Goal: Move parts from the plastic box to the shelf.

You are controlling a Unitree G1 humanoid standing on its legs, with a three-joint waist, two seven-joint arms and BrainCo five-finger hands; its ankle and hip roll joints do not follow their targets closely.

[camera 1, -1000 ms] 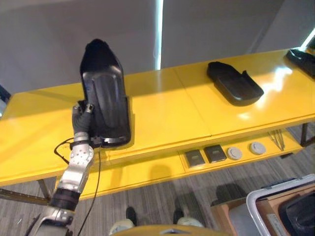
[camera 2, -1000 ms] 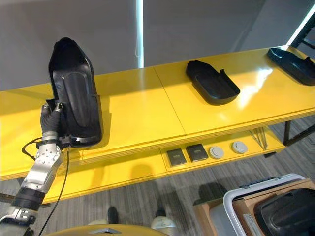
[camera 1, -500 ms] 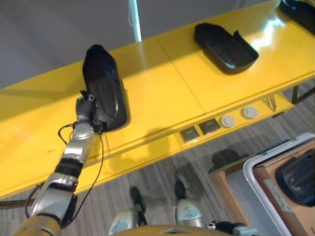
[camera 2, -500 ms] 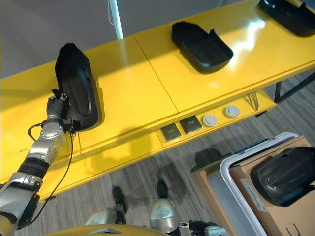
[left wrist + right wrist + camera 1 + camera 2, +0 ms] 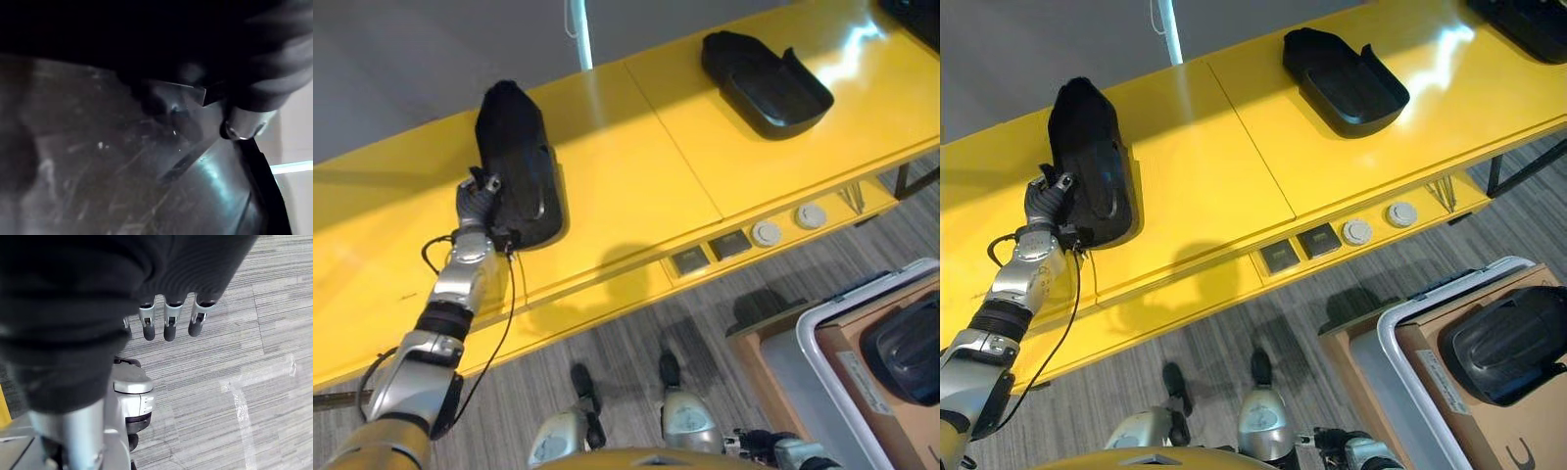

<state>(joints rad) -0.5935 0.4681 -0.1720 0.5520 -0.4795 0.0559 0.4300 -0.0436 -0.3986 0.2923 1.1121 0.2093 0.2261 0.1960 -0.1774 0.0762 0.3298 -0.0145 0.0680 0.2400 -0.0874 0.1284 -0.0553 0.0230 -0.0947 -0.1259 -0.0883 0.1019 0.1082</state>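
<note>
The left arm reaches forward and up to the yellow shelf [image 5: 636, 186], where the left hand [image 5: 475, 201] grips the near left edge of a black molded part [image 5: 517, 166] that lies on the shelf top; in the left wrist view the part's dark surface is pressed so close that the fingers are hard to make out. The right hand [image 5: 168, 318] hangs over the grey floor [image 5: 244, 357], fingers straight and relaxed, holding nothing. A second part [image 5: 766, 80] lies farther right on the shelf, and another [image 5: 1503, 343] sits in the plastic box [image 5: 1400, 387], cut off by the frame edge.
</note>
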